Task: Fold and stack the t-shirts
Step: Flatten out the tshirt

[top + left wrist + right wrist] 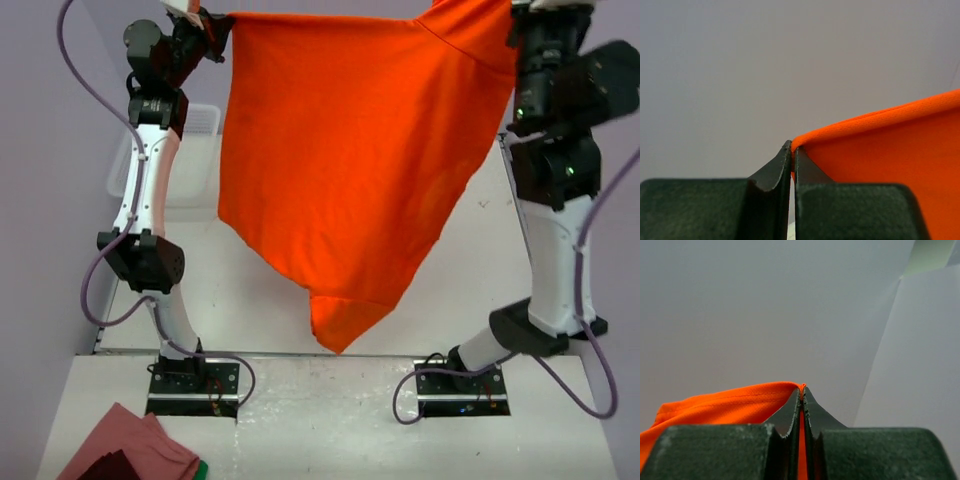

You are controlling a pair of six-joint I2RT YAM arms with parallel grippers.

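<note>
Left gripper (791, 147) and right gripper (802, 388) each clamp 1 top corner of the shirt (350, 150), which hangs spread high over the table (250, 290). Step in hand looks like spreading; next it likely needs lowering flat, far edge first, without bunching

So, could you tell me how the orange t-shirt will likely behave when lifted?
The t-shirt is probably very floppy: it hangs as a loose sheet, sagging to a point. It seems light, since small edge pinches by the left gripper and right gripper carry it. It may well sway when moved.
</note>
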